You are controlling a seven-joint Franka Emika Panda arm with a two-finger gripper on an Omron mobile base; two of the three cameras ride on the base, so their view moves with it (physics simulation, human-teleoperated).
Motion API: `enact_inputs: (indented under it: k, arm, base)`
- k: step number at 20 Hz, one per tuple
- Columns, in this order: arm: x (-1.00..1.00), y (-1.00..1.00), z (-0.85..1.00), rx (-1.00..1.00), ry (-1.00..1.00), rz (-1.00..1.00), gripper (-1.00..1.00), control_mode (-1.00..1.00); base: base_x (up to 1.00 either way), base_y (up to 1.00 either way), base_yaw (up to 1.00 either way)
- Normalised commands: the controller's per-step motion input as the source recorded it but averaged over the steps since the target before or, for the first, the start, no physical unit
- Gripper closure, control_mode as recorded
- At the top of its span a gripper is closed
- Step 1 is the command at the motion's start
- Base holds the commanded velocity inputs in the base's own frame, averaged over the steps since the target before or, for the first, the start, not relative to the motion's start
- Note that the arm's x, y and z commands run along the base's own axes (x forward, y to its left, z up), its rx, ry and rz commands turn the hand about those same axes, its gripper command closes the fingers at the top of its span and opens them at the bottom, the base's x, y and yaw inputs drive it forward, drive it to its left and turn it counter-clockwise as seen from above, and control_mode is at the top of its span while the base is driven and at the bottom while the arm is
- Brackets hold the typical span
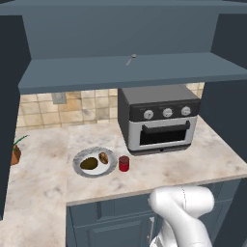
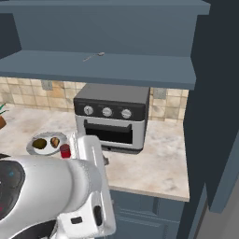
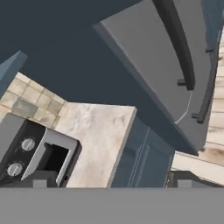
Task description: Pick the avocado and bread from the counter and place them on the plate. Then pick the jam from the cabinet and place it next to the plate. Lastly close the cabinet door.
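The grey plate [image 1: 79, 157] [image 2: 31, 140] lies on the counter left of the toaster oven. On it rest the dark green avocado [image 1: 89, 163] [image 2: 40, 144] and the brown bread [image 1: 103, 157] [image 2: 55, 142]. The red jam jar [image 1: 124, 163] [image 2: 65, 151] stands upright on the counter just right of the plate. The upper cabinet is open, and its dark blue door [image 2: 217, 102] [image 3: 144, 61] swings out on the right. My gripper [image 3: 111, 180] is open and empty. It looks at that door's inner face and its long dark handle [image 3: 177, 43], well apart from it.
A grey toaster oven [image 1: 159, 118] [image 2: 112, 116] [image 3: 35, 153] sits under the open cabinet shelf [image 1: 130, 72]. A small utensil [image 1: 131, 59] lies on that shelf. A potted plant [image 1: 17, 152] stands far left. The counter edge [image 3: 120, 148] drops to blue base cabinets.
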Motion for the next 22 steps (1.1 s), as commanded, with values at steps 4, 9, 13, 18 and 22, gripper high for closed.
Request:
enact_inputs:
  k: [4, 9, 13, 18, 22]
  arm:
    - [-0.37, -0.35, 0.20, 0.05, -0.24, -0.07, -1.00, -1.00]
    - [-0.34, -0.31, 0.24, 0.05, -0.14, -0.18, -1.00, -1.00]
    - [-0.32, -0.32, 0.28, 0.12, 0.00, -0.30, -1.00, -1.00]
    - [-0.30, -0.30, 0.27, 0.15, 0.00, -0.30, -1.00, -1.00]
    - [-0.35, -0.29, 0.14, 0.10, -0.05, -0.24, -1.00, -1.00]
  base:
    - [0.00, 0.00, 0.00]
    - [0.00, 0.00, 0.00]
    - [0.00, 0.00, 0.00]
    - [0.00, 0.00, 0.00]
    - [0.00, 0.00, 0.00]
